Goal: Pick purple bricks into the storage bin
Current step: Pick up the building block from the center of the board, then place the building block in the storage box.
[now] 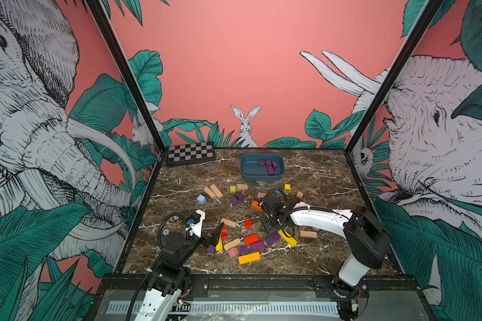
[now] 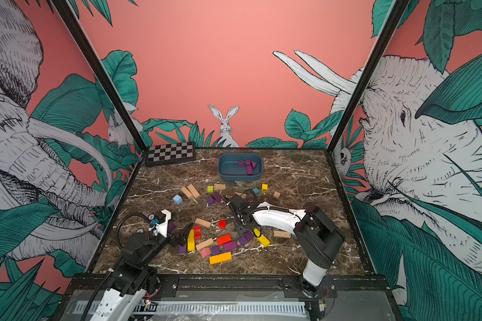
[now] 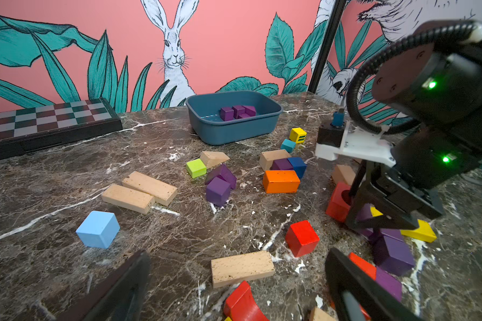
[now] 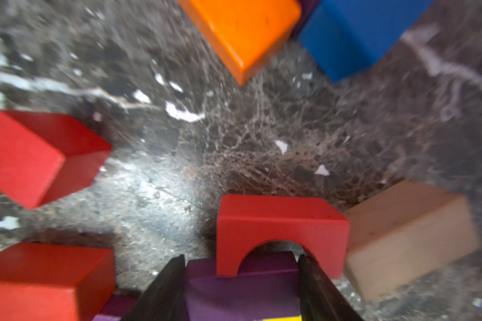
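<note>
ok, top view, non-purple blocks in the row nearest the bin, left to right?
light blue cube, two wooden bars, lime cube, wooden block, half-hidden wooden block, teal cube, yellow cube, small wooden block

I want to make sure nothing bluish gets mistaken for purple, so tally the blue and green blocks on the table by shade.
light blue cube: 1
teal cube: 1
dark blue block: 1
lime green cube: 1
Total: 4
</note>
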`<state>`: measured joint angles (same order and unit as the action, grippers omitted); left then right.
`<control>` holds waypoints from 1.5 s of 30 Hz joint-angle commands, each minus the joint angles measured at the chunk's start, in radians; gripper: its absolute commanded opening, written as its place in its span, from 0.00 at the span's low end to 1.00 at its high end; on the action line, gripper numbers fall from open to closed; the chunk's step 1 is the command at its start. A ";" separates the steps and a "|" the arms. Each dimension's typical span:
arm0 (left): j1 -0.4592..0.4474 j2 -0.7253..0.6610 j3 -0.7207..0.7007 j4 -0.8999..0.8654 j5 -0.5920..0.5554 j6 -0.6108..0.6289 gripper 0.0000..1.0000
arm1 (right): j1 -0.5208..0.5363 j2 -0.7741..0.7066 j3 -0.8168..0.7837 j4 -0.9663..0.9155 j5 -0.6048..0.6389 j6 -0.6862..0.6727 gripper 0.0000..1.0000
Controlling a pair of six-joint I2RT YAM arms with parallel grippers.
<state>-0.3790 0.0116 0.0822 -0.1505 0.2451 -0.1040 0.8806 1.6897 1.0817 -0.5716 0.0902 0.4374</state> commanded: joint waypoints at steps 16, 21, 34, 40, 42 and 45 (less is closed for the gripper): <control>-0.003 -0.007 -0.010 0.019 0.000 0.004 0.99 | -0.172 0.160 0.605 -0.023 0.082 -0.255 0.52; -0.002 -0.007 -0.010 0.020 -0.001 0.004 0.99 | -0.223 0.324 0.781 0.006 0.053 -0.266 0.51; -0.003 -0.006 -0.013 0.022 -0.003 0.006 0.99 | -0.303 0.709 1.153 0.117 0.056 -0.269 0.50; -0.003 -0.007 -0.013 0.028 0.000 0.004 0.99 | -0.310 0.825 1.228 0.208 0.036 -0.297 0.52; -0.002 -0.006 -0.014 0.028 0.001 0.004 0.99 | -0.310 0.866 1.263 0.225 0.032 -0.302 0.52; -0.003 -0.007 -0.012 0.028 0.002 0.004 0.99 | -0.310 0.911 1.293 0.255 0.029 -0.301 0.52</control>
<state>-0.3790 0.0116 0.0822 -0.1463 0.2440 -0.1043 0.5682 2.5694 2.3383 -0.3904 0.1291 0.1505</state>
